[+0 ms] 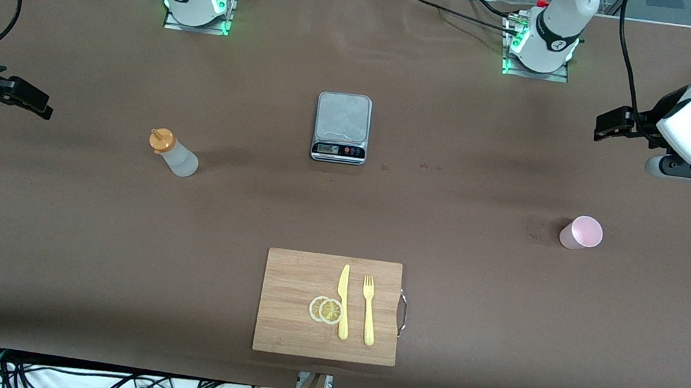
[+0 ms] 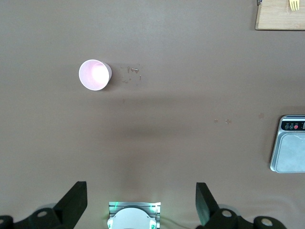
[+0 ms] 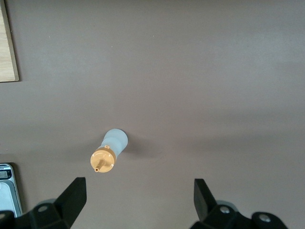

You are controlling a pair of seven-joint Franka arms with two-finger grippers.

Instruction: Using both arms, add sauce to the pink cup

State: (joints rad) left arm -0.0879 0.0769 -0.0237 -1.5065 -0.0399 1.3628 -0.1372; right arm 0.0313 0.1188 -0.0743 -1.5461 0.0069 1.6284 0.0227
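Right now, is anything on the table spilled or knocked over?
Nothing is knocked over. The sauce bottle and the pink cup both stand upright. The only odd bits are small marks on the table: a few beside the cup and a few near the scale. Both end effectors hang open above the table.

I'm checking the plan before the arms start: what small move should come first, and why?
Probably lower the right gripper onto the bottle. The bottle stands upright and untouched toward the right arm's end; the cup stands empty toward the left arm's end. Both grippers, the left gripper too, hang open and empty above the table.
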